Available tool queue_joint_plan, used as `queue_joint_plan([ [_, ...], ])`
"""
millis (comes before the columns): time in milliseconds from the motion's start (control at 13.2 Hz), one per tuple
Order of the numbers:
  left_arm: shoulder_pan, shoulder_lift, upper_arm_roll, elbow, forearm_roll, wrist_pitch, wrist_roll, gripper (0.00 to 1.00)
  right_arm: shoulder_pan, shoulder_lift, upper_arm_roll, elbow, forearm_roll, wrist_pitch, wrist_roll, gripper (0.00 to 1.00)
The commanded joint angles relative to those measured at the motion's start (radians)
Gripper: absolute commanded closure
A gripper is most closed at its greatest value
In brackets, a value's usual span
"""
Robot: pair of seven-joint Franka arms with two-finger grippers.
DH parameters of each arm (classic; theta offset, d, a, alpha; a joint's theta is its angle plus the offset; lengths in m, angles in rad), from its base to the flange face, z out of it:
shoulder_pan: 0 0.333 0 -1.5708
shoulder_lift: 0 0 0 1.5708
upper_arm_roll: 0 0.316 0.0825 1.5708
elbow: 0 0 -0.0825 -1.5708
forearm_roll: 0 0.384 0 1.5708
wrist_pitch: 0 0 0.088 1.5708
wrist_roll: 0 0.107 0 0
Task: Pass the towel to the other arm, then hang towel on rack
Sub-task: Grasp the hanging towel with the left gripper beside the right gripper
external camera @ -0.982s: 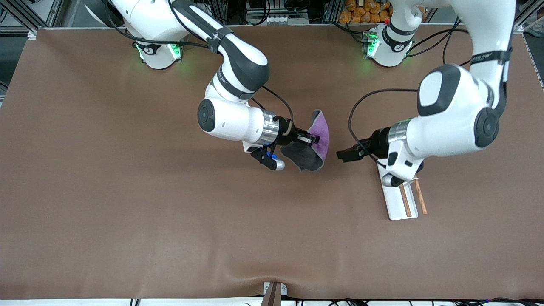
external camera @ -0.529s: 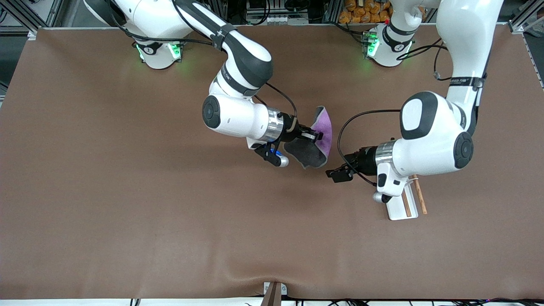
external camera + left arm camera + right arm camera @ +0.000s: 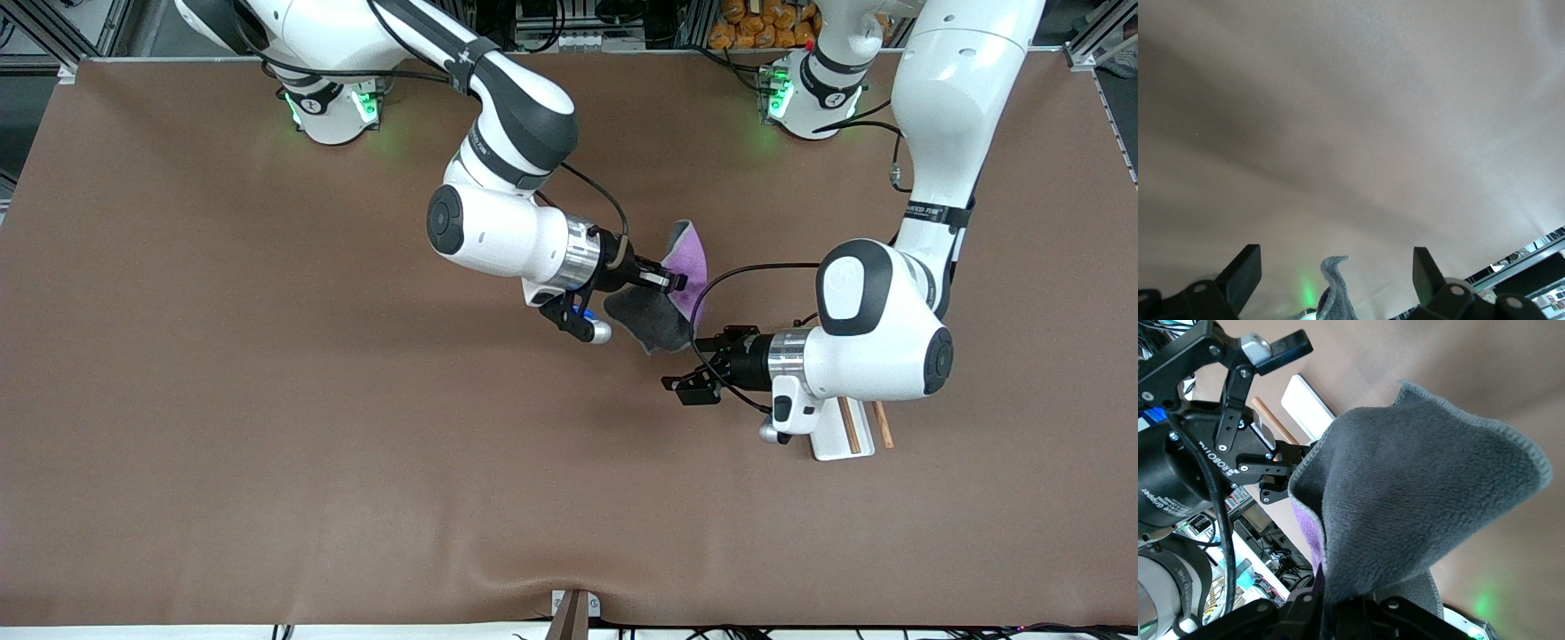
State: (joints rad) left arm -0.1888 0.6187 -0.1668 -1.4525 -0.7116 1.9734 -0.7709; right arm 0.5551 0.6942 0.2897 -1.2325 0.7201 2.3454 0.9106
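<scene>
The towel, purple on one face and dark grey on the other, hangs from my right gripper, which is shut on it above the table's middle. In the right wrist view the grey face fills the frame above the shut right gripper. My left gripper is open just under the towel's lower edge. In the left wrist view the towel's grey tip stands between the spread fingers of the left gripper, touching neither. The rack lies partly hidden under the left arm.
The brown mat covers the whole table. The rack's white base and one rod show beside the towel in the right wrist view. A small bracket sits at the table edge nearest the front camera.
The left arm has swung its open gripper away from the rack, down under the towel's lower edge. The right gripper has barely moved with the towel.
</scene>
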Motion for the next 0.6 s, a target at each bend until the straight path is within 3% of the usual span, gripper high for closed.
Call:
queue_joint_plan([
  [0,-0.009,0.007,0.001,0.021,-0.034,-0.008,-0.021,0.00,0.011,0.013,-0.006,0.022,-0.022,0.009,0.030,1.00],
  [227,-0.015,0.004,-0.020,0.021,-0.035,-0.013,-0.051,0.02,0.011,0.013,-0.006,0.022,-0.024,0.009,0.030,1.00],
  [529,-0.006,-0.008,-0.022,0.021,-0.032,-0.091,-0.067,0.39,0.011,0.013,-0.006,0.019,-0.028,0.009,0.031,1.00],
])
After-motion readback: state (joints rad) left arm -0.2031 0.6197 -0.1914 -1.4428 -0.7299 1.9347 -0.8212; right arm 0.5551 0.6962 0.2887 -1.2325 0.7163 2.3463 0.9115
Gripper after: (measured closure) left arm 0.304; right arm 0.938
